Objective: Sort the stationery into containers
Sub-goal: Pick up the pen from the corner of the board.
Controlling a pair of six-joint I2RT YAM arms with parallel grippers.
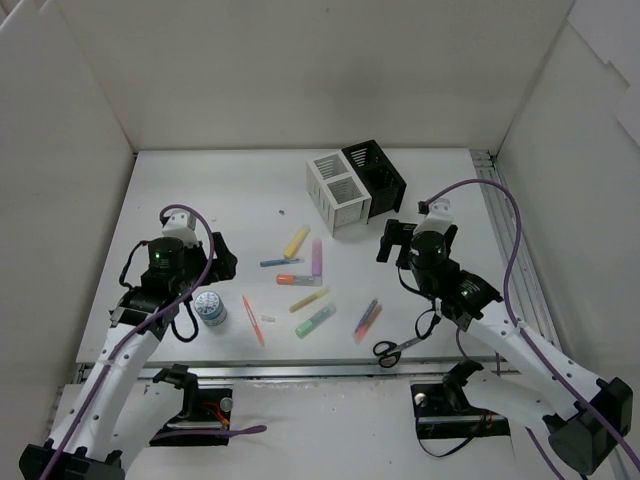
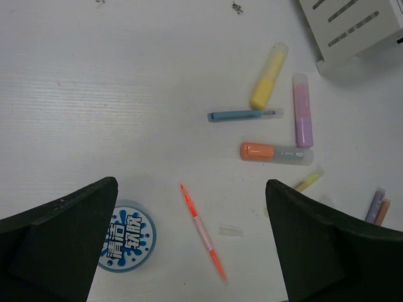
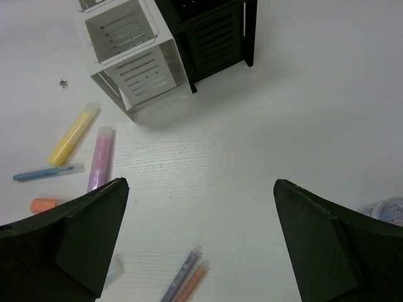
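The white holder [image 1: 335, 190] and black holder [image 1: 375, 175] stand joined at the back; both also show in the right wrist view, white [image 3: 129, 60] and black [image 3: 214, 31]. Yellow [image 1: 297, 241], purple [image 1: 317, 257], orange [image 1: 298, 280] and green [image 1: 315, 321] markers lie mid-table with a blue pen [image 1: 282, 262]. The red pencil [image 2: 203, 231] and dotted jar [image 2: 129, 236] lie below my left gripper [image 2: 191, 182], which is open and empty above the table [image 1: 182, 272]. My right gripper [image 3: 201, 182] is open and empty, hovering right of the markers [image 1: 415, 258]. The scissors [image 1: 398, 349] lie near the front.
Two thin pens, purple and orange [image 1: 367, 319], lie left of the scissors. A pale yellow-green marker [image 1: 309, 299] lies above the green one. A small clear cap [image 2: 230, 231] lies beside the pencil. White walls enclose the table on three sides.
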